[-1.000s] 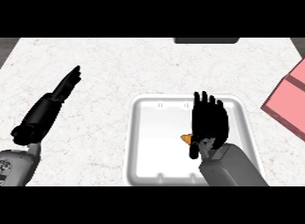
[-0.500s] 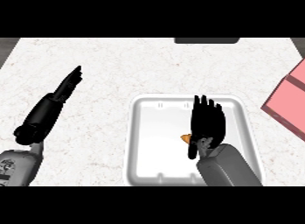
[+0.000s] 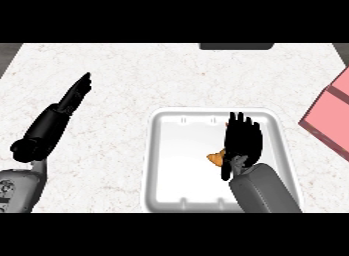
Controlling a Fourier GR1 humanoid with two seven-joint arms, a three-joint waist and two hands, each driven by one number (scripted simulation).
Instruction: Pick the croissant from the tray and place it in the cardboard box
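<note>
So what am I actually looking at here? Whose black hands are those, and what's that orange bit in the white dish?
You are looking down from the robot's head at a pale counter. The two grey forearms with black hands belong to the robot. Its left hand rests open at the left, holding nothing. Its right hand is over a white tray, covering most of a croissant; the orange bit is the part that shows. Whether the hand has gripped it cannot be seen. The pink shape at the right edge is the box where the croissant should go.
</note>
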